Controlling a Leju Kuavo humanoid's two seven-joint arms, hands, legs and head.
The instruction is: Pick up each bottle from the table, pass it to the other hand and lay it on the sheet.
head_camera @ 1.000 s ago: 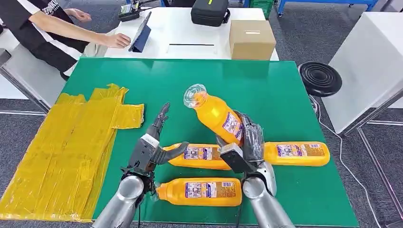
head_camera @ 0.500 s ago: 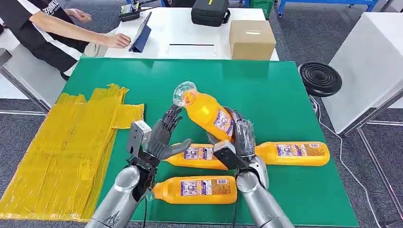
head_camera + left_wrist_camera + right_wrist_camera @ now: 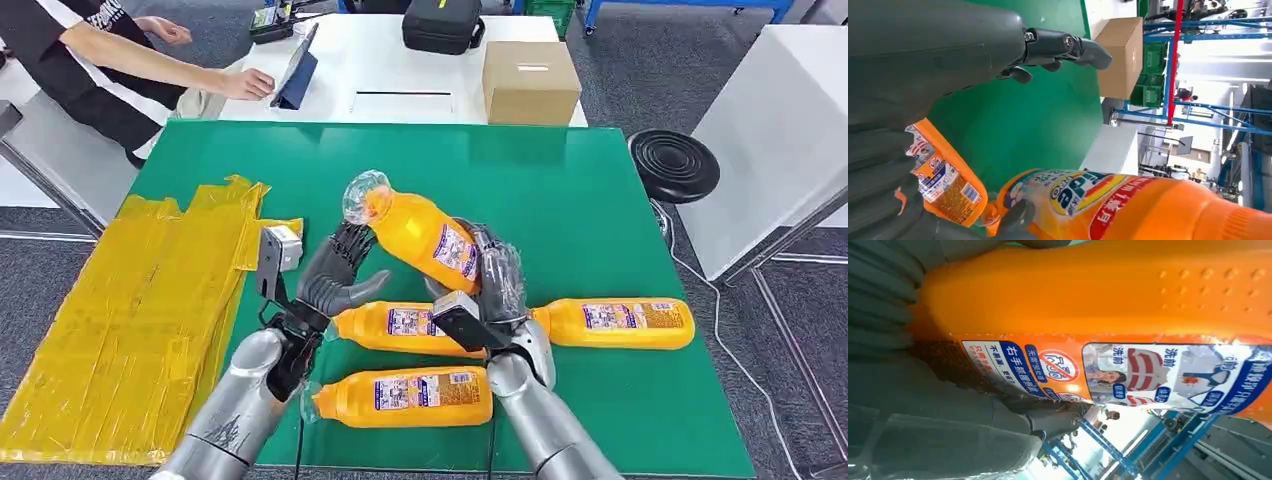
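Right hand (image 3: 492, 285) gripped my tilted orange bottle (image 3: 415, 232) above the table (image 3: 600, 200), left hand (image 3: 335, 280) spread beside it, holding nothing.

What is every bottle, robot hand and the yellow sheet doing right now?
Held bottle: lifted, tilted, gripped by right hand.
Left hand: open, close beside the held bottle.
Three table bottles: lying flat on the green table.
Yellow sheet: spread out, no bottles on it.
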